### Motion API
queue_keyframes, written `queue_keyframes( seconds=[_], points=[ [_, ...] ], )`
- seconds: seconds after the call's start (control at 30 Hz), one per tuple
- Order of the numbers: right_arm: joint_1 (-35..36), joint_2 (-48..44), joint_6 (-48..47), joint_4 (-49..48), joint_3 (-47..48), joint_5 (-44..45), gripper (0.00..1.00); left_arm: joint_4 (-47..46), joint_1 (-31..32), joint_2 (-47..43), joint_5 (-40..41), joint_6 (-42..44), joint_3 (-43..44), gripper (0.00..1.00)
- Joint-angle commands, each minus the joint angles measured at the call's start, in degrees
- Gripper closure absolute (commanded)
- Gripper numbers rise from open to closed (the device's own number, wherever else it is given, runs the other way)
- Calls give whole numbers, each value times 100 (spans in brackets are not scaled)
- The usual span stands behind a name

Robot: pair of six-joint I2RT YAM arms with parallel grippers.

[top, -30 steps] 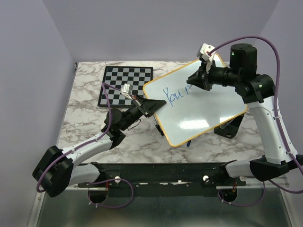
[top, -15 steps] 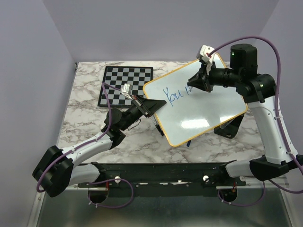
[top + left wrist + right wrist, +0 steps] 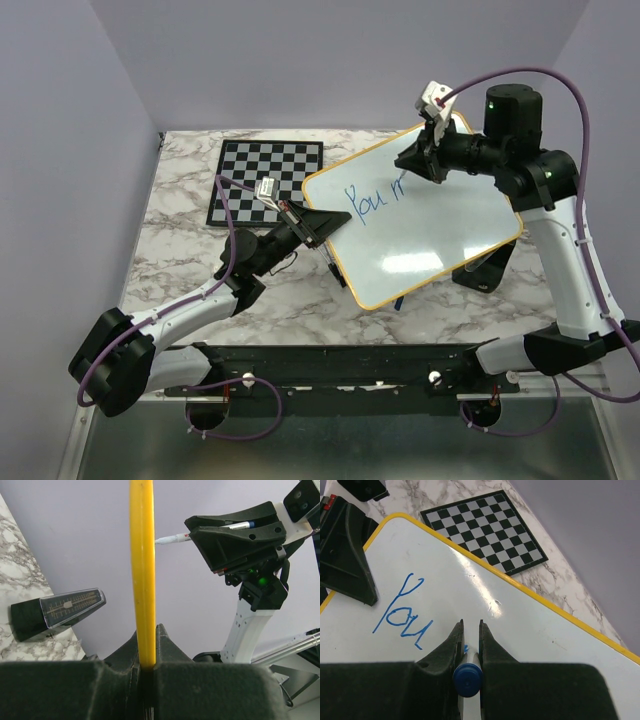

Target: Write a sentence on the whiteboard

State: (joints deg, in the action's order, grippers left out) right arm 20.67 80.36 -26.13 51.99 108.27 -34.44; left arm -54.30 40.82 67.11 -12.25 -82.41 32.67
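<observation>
We are clamping the whiteboard, propped just right of the chessboard, by its frame in our left gripper. Our right gripper is squeezing the marker. The sentence is showing only "You m", so most is remaining.

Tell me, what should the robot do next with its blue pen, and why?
Probably drag the marker a little further along the line, away from "You". The right gripper pinches it at the whiteboard, a new letter looks only begun, and the left gripper clamps the frame steady.
</observation>
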Motion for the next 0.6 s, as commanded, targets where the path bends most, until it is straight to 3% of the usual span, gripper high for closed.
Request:
queue_keyframes(
  seconds=[0.0,0.57],
  points=[
    [-28,-134,12,3,-42,209,100,-1566,-21,-146,170,-398,205,100],
    [-36,-565,-182,427,-342,-28,99,-1487,-39,-163,162,-381,258,100]
  ],
)
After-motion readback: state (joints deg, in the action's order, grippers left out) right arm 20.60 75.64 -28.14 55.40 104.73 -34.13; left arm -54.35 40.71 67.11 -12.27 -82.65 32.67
